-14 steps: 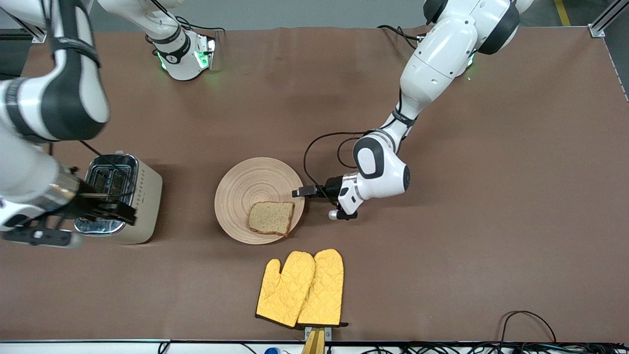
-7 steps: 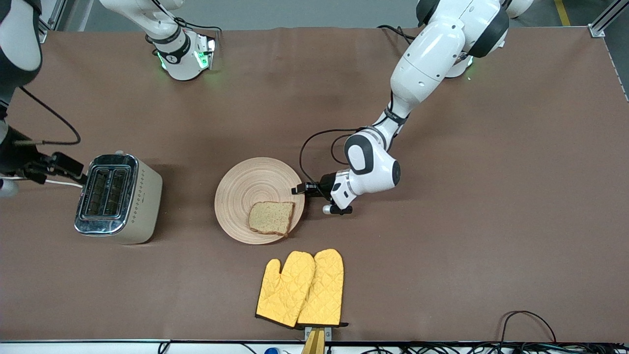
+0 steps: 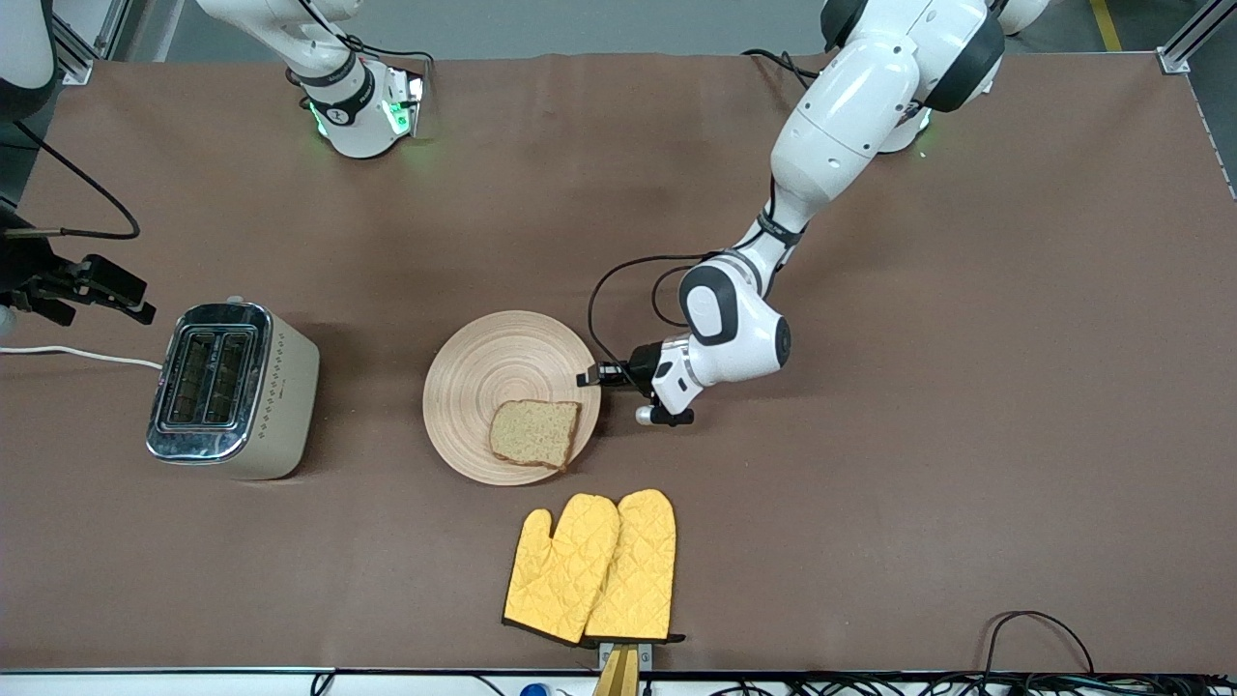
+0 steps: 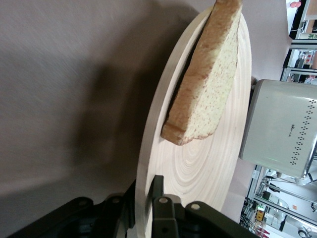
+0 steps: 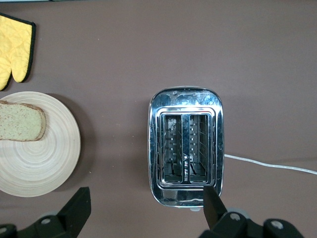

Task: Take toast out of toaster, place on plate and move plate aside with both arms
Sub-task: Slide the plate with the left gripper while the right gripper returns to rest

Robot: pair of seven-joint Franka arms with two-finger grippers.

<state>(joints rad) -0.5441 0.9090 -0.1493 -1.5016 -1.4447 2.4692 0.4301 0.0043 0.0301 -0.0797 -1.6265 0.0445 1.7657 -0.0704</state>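
Note:
The round beige wooden plate [image 3: 483,367] lies mid-table with the brown speckled toast [image 3: 534,433] flat on its part nearest the front camera. My left gripper [image 3: 591,377] is low at the plate's edge toward the left arm's end, shut on the rim. In the left wrist view the rim sits between the jaws of the left gripper [image 4: 143,198], one finger under and one on top, with the plate [image 4: 213,163] and toast [image 4: 208,89] ahead. My right gripper [image 3: 126,295] hangs open and empty in the air beside the toaster, and shows in the right wrist view [image 5: 146,198].
A cream and chrome toaster [image 3: 232,387] with two empty slots stands toward the right arm's end, its white cord [image 3: 77,353] trailing off the table. A pair of yellow oven mitts [image 3: 594,568] lies nearer the front camera than the plate. The right wrist view shows the toaster [image 5: 185,148] and the plate [image 5: 39,163].
My right arm has drawn back from over the toaster toward the table's edge. My left gripper has closed in on the plate's rim, and the plate has shifted very slightly.

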